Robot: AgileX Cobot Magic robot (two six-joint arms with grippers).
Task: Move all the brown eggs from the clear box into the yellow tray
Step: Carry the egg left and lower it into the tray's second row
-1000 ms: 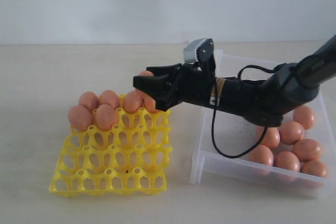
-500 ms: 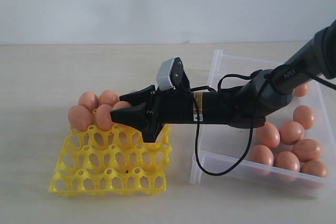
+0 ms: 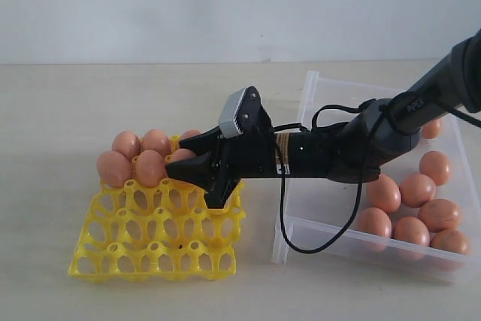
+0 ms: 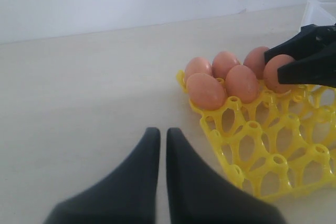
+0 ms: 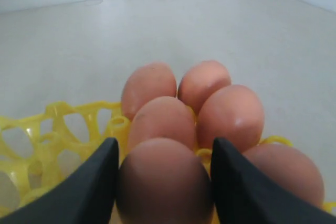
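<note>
In the exterior view, six brown eggs (image 3: 150, 167) sit in cups along one edge of the yellow tray (image 3: 154, 246). The right gripper (image 3: 183, 165) clamps a seventh just over the neighbouring cup, and about eight lie in the clear box (image 3: 346, 255) beside the tray, so I judge the job under halfway. The left wrist view shows the left gripper (image 4: 163, 132) pressed together and empty, apart from the tray, while the right wrist view shows the held egg (image 5: 163, 182) between the dark fingers (image 5: 94, 182), just beside the seated ones.
</note>
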